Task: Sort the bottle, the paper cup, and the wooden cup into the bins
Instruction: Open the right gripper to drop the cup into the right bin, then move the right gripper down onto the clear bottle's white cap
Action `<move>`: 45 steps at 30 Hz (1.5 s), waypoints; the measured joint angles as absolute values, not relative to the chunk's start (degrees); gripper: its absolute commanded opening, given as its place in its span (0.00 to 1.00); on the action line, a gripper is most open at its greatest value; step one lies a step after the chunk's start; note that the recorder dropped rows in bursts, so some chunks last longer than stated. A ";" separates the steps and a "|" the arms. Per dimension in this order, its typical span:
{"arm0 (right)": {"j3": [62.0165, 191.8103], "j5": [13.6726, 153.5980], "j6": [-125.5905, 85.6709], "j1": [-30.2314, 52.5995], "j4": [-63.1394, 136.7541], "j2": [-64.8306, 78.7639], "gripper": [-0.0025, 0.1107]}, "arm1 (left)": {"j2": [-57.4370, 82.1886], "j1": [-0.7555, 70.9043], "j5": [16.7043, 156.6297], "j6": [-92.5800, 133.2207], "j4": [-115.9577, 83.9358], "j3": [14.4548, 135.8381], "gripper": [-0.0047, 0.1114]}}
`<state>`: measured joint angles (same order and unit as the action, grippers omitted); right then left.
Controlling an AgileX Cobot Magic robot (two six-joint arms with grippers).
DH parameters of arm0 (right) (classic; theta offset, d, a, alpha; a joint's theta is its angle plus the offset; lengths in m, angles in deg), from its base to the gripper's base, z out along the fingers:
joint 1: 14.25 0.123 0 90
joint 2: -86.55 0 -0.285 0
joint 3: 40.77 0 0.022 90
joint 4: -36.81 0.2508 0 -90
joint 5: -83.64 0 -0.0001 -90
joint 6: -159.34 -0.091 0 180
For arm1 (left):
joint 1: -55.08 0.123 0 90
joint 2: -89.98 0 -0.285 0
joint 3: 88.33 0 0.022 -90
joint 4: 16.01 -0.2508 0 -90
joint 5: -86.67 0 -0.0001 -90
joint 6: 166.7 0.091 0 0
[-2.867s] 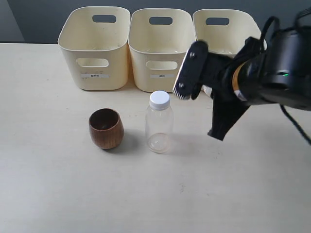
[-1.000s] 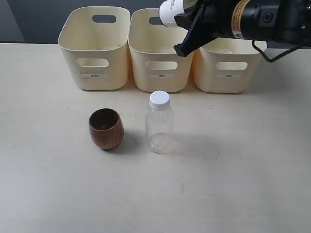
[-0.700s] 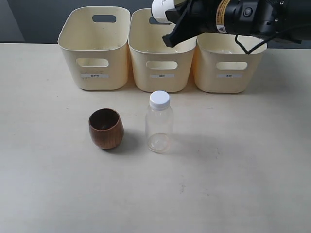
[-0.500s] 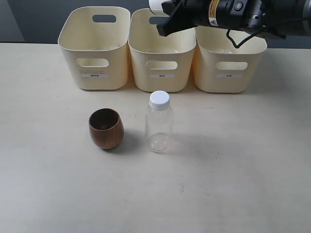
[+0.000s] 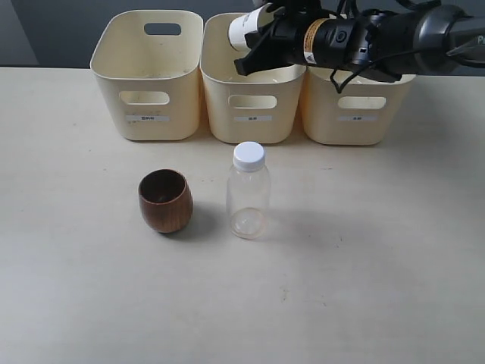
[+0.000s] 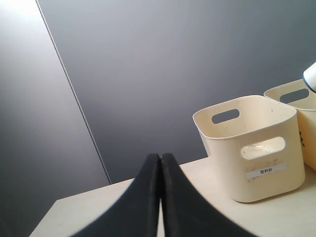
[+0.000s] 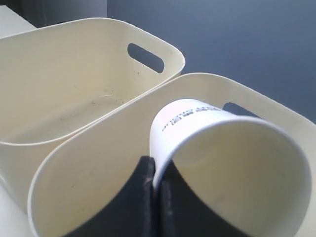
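Note:
My right gripper (image 5: 261,42) is shut on the rim of the white paper cup (image 5: 248,29), holding it tipped on its side over the middle bin (image 5: 250,114). In the right wrist view the paper cup (image 7: 232,163) is at the lower right with one finger inside its wall and one outside, right gripper (image 7: 157,183), above the middle bin (image 7: 89,168). The clear bottle (image 5: 248,191) with its white cap stands on the table, and the brown wooden cup (image 5: 165,200) stands to its left. My left gripper (image 6: 161,163) is shut on nothing, off to the left of the left bin (image 6: 252,143).
Three cream bins stand in a row at the back: left bin (image 5: 148,76), middle one, right bin (image 5: 356,106). The right arm (image 5: 379,38) stretches across above the right bin. A dark wall rises behind the table (image 5: 341,288).
The right arm has carried the paper cup leftward from over the right bin, then lowered it over the middle bin. Bottle and wooden cup have not moved.

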<state>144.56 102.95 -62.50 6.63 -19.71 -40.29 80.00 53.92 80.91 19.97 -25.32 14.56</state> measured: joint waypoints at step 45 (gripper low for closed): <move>138.27 132.98 -117.92 6.63 -62.59 -18.66 0.60 | 80.00 53.92 80.91 19.97 -25.32 14.56 0.04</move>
<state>138.27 132.98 -117.92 6.63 -62.59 -18.66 80.00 53.92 80.91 19.97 -25.32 14.56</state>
